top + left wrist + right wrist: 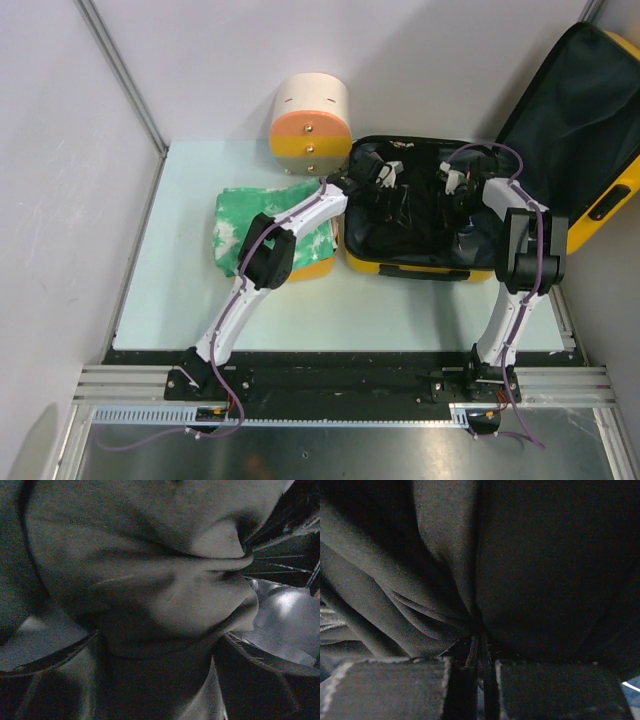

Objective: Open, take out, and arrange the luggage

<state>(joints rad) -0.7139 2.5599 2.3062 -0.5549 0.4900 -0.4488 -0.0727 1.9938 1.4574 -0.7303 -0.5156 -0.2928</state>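
**A:** Right wrist view first. What is that claw doing?

**B:** The right claw [480, 667] is clenched. Folds of dark cloth [535, 570] run together into the slit between its pads [395, 690], so I judge it has a pinch of that cloth.

**A:** And the other one?

**B:** The left claw [385, 178] is down in the same shell, nearer its left end. Its own wrist view is filled with crumpled cloth pressed close, and it is wide open, not clenched.

**A:** Where does the luggage lie from them?

**B:** All around them. The luggage [420, 268] sits open by the far right corner of the tabletop [180, 300], its long axis parallel to the far edge. The lid [575, 110] stands thrown back to the right. The cloth is directly under both claws, so the way out is probably straight up over the rim. The right arm is nearer the right half.

**A:** What can't you make out?

**B:** I can't tell whether the cloth is one piece, several, or partly lining. The arms cover the middle of the shell. The lid is cut off at the picture's edge. A small yellow tub [315, 268] under a green cloth [240, 215] sits just beside the shell's left end.
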